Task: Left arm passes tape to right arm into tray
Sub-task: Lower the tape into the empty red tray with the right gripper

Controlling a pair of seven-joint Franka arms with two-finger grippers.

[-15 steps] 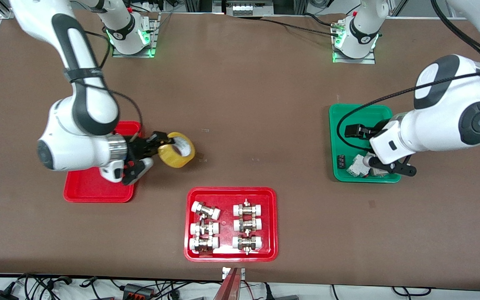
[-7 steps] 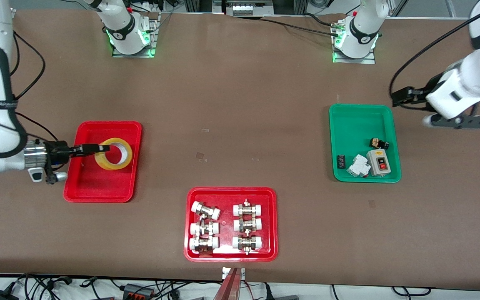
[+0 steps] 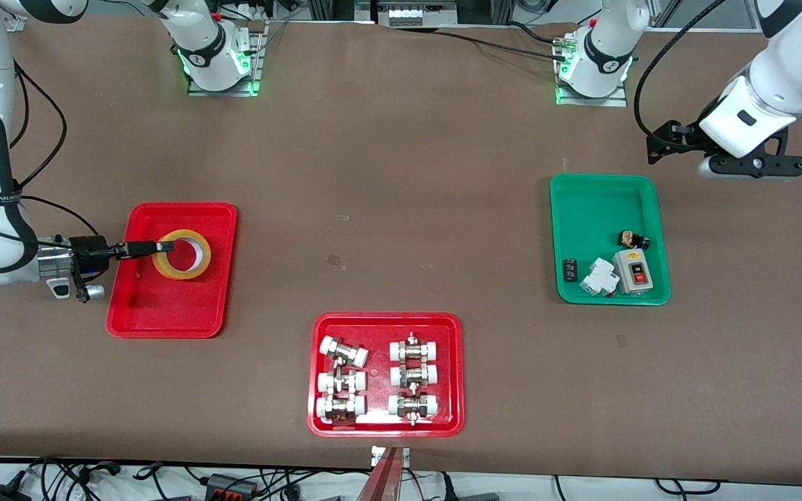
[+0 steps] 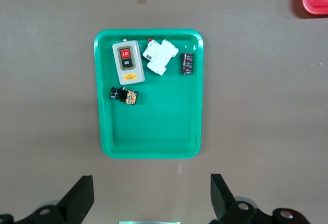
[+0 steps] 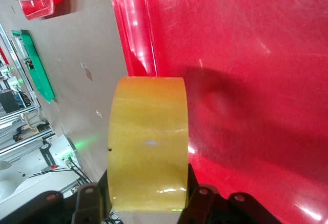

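Observation:
The tape (image 3: 182,255), a yellow translucent roll with a pale core, is inside the outline of the plain red tray (image 3: 164,313) at the right arm's end of the table. My right gripper (image 3: 163,245) reaches in over the tray's rim and is shut on the roll's wall. In the right wrist view the tape (image 5: 148,147) fills the space between the black fingers of the right gripper (image 5: 148,196), with the glossy tray floor (image 5: 246,55) and the roll's shadow beneath. I cannot tell whether the roll touches the floor. My left gripper (image 3: 749,167) hangs open and empty over bare table; its jaws stand wide apart (image 4: 151,198).
A green tray (image 3: 603,202) holding a switch box (image 3: 633,270) and small electrical parts lies at the left arm's end, also seen from the left wrist (image 4: 154,131). A wider red tray (image 3: 387,323) with several white-capped metal fittings sits nearest the front camera.
The right arm carried the tape from over bare table beside the plain red tray to over that tray and lowered it. The left arm drew back off the green tray.

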